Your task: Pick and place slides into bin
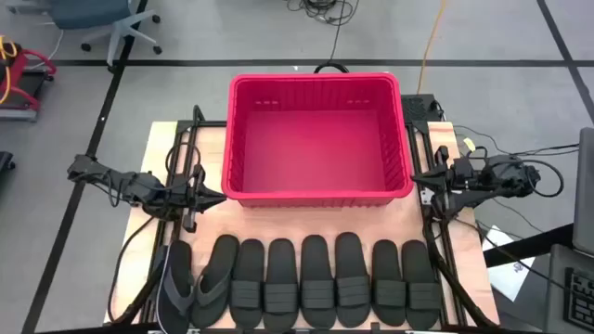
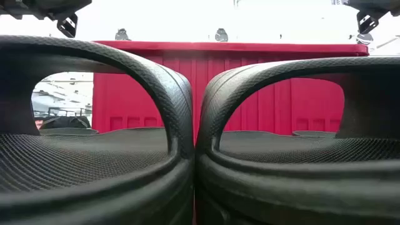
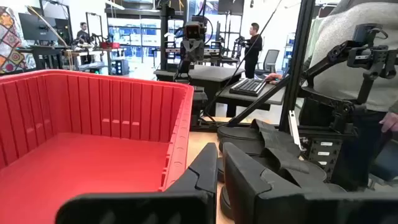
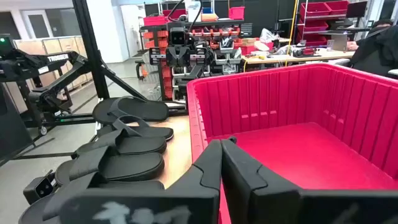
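Observation:
The red bin (image 1: 316, 139) stands at the middle of the table's far side and holds nothing that I can see. Eight black sandals lie side by side along the near edge, soles down: a greyer flip-flop (image 1: 176, 283) at the left, a black flip-flop (image 1: 215, 276) beside it, then six ribbed-strap slides (image 1: 316, 278). My left gripper (image 1: 221, 196) hovers shut off the bin's near left corner. My right gripper (image 1: 415, 176) hovers shut off its near right corner. Both are empty. The low view looks through two slide straps (image 2: 156, 94) at the bin wall (image 2: 250, 87).
Bare wooden table (image 1: 181, 153) lies to the left and right of the bin and between the bin and the sandal row. Dark frame rails (image 1: 436, 232) run along both table sides. People (image 3: 254, 37) stand and sit at desks in the room beyond.

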